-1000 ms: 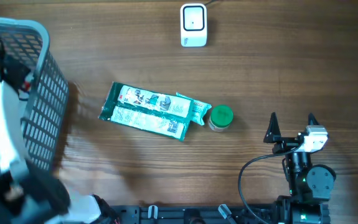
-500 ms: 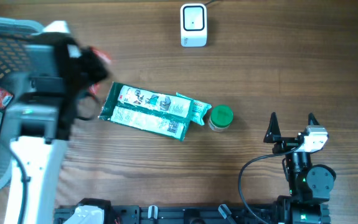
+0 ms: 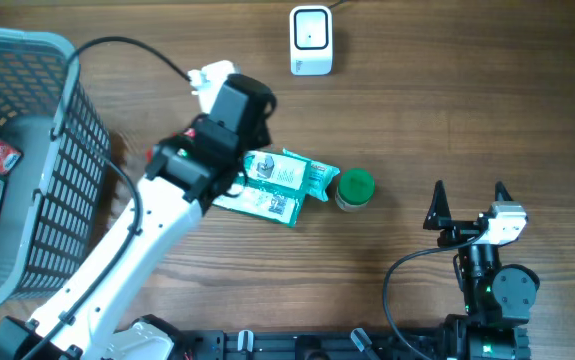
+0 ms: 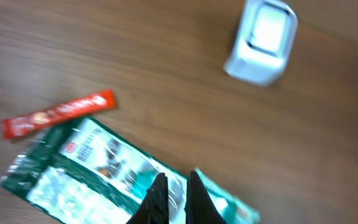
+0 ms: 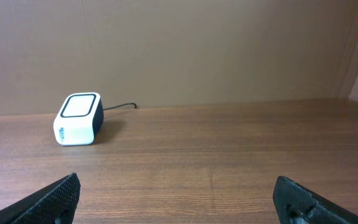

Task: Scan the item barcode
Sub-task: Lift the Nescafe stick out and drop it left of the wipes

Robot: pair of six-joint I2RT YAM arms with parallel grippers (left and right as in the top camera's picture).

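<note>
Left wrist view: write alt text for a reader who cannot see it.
The left arm's closed fingers hang over a green snack packet on a wooden table. A thin red packet lies at its upper left, and a white scanner stands at the upper right.

**Camera positions: three views**

- Overhead: fixed above, facing straight down, far enough to take in the whole table [image 3: 447, 110].
- Left wrist: close in, apparently tilted steeply down over the green packet [image 4: 98, 168]; picture blurred.
- Right wrist: low, near the table's edge, looking level across the wood to the wall [image 5: 179, 43].
- Shared by all three: the white scanner [image 3: 311, 40].
</note>
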